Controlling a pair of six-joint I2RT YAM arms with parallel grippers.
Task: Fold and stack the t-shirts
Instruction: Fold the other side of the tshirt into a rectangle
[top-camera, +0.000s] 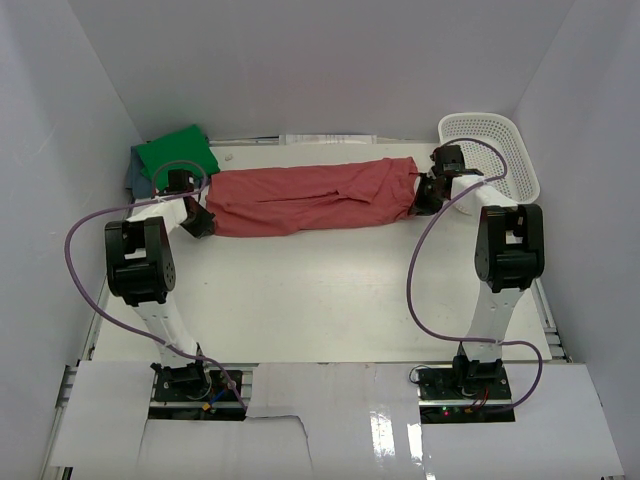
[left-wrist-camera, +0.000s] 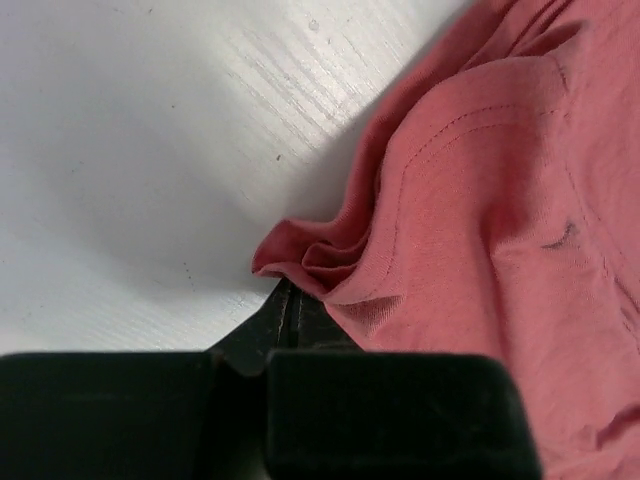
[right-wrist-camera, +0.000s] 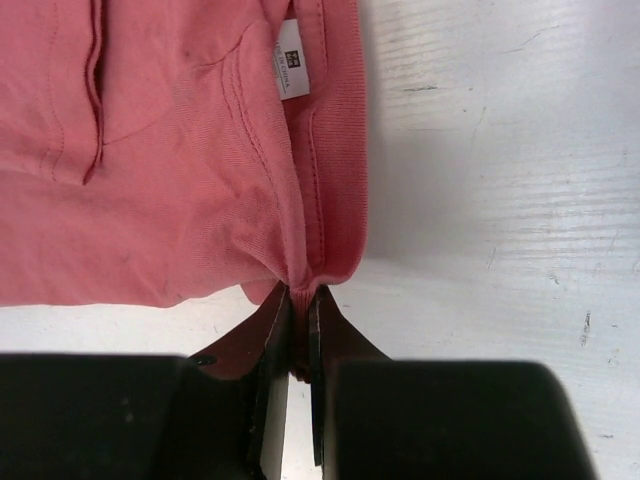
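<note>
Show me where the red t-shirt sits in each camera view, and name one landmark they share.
Top external: red t-shirt stretched left to right across the far middle of the table.
Left wrist: red t-shirt fills the right side, edge caught at the left gripper tips.
Right wrist: red t-shirt fills the upper left, edge pinched by the right gripper.
Shared landmark: the white table under it.

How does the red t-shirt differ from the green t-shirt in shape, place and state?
The red t-shirt lies stretched long across the table; the green t-shirt is a compact bundle in the far left corner. The left gripper and right gripper pinch the red t-shirt's ends; no gripper holds the green t-shirt. Both are plain cloth.
</note>
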